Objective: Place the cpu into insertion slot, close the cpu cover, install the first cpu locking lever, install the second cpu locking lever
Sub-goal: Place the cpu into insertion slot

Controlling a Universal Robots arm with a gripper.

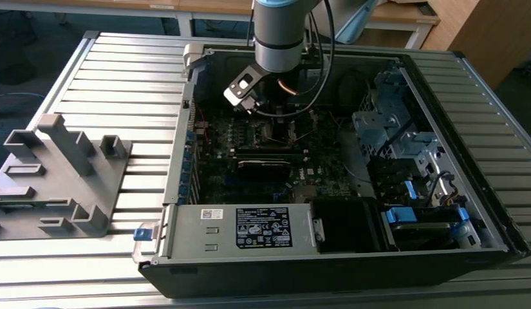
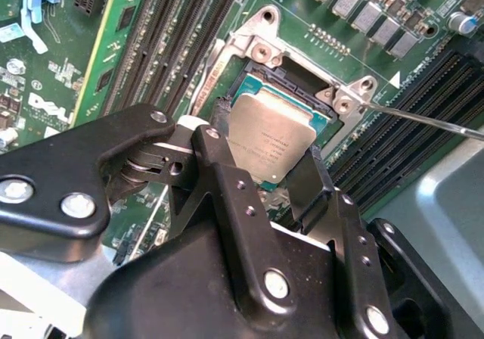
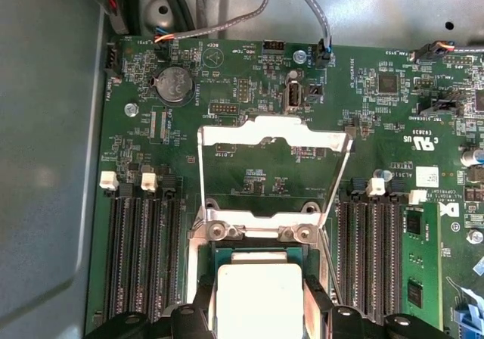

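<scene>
Lying flat between the wide-set fingers of the end effector (image 2: 266, 148), which clamp two of its opposite edges, the cpu (image 2: 271, 127) sits straight beneath the wrist at the socket (image 2: 261, 51), seated or just above I cannot tell, while the cpu cover (image 3: 276, 125) stands swung open beyond.

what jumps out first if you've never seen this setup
The cpu, pinched between the fingers of the black gripper right at the socket in the second wrist view. In the first wrist view the silver cpu cover stands flipped open, the green motherboard showing through its window.
</scene>
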